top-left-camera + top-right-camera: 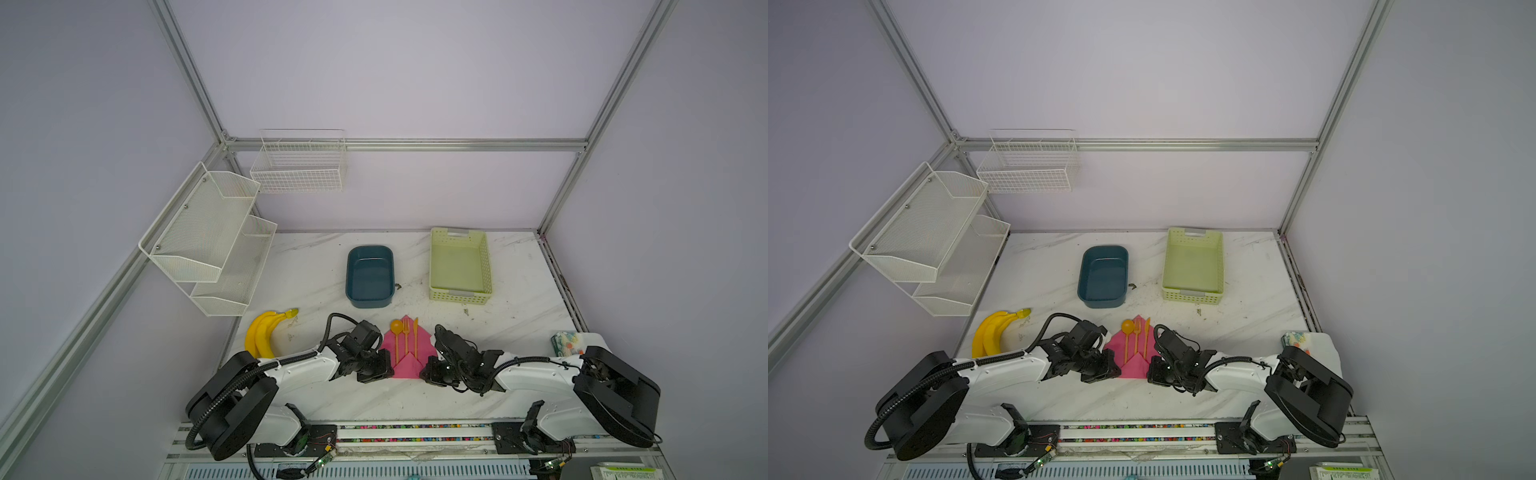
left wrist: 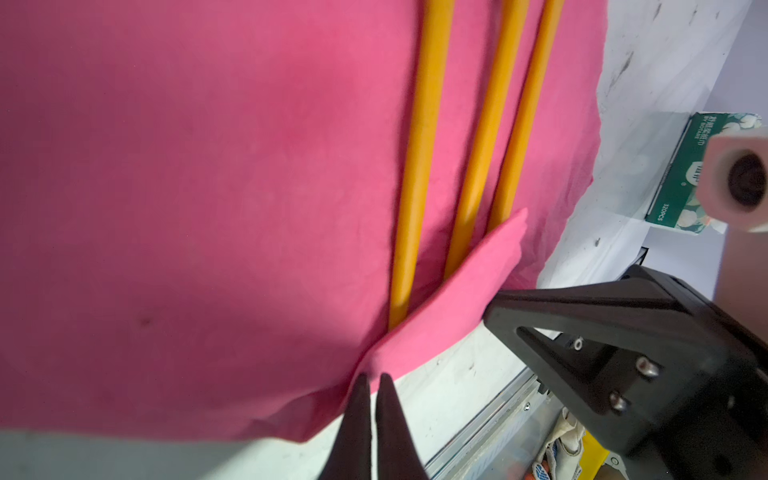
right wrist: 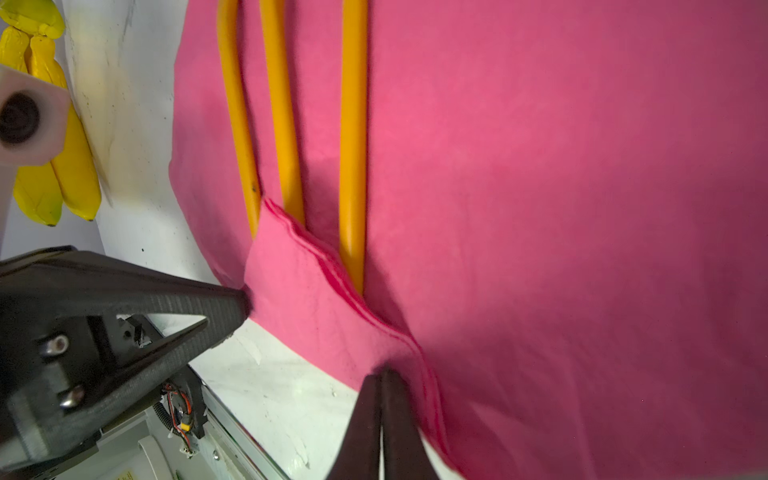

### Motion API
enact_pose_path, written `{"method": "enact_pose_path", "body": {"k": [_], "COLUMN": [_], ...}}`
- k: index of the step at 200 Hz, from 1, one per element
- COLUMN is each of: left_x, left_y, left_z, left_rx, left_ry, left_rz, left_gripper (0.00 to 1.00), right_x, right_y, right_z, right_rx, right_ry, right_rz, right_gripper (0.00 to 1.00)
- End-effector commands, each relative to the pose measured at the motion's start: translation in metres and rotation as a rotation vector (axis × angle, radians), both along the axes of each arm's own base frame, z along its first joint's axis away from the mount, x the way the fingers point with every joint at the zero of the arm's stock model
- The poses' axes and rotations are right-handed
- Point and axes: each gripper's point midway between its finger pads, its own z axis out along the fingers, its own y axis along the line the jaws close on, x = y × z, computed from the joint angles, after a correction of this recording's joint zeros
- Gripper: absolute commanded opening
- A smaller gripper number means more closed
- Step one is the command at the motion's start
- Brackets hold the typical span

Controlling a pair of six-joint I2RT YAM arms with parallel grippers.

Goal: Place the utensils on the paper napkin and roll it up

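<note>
The pink paper napkin (image 1: 424,345) lies corner-on at the table's front middle. On it lie the orange utensils side by side: spoon (image 1: 396,326), fork (image 1: 406,332), knife (image 1: 416,332). The napkin's near corner is folded up over their handle ends (image 3: 353,166). My left gripper (image 2: 374,377) sits at the fold's left end (image 1: 391,368). Its tips are almost together and touch the folded edge, with no paper visible between them. My right gripper (image 3: 382,373) is at the fold's right end (image 1: 424,368), shut on the puckered napkin (image 3: 540,208).
A blue tub (image 1: 349,274) and a green perforated basket (image 1: 459,296) stand behind the napkin. A banana bunch (image 1: 259,336) lies front left and a green tissue packet (image 1: 565,343) front right. White mesh shelves (image 1: 208,232) and a wire basket (image 1: 299,166) hang on the walls.
</note>
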Motion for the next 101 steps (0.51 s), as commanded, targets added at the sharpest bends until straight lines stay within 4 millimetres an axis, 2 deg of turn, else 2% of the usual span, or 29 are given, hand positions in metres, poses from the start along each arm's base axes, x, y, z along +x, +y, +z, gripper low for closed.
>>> {"method": "enact_pose_path", "body": {"k": [1,42,101], "left_x": [0.007,0.006,0.011], "left_y": [-0.004,0.015,0.038], "left_z": [0.010,-0.004,0.005], "left_rx": [0.020,0.144,0.260], "left_ry": [-0.030,-0.029,-0.084], "left_rz": [-0.022,-0.029,-0.010], "left_gripper": [0.07,0.08,0.08], "right_x": [-0.004,-0.005,-0.004], "right_y": [-0.016,-0.018,-0.020], "right_z": [-0.017,-0.017,-0.017], "right_rx": [-0.084,-0.087,-0.092], "right_ry": [0.029,0.031,0.032], "right_rz": [-0.023,-0.026,-0.034], "right_gripper": [0.10,0.10,0.10]}}
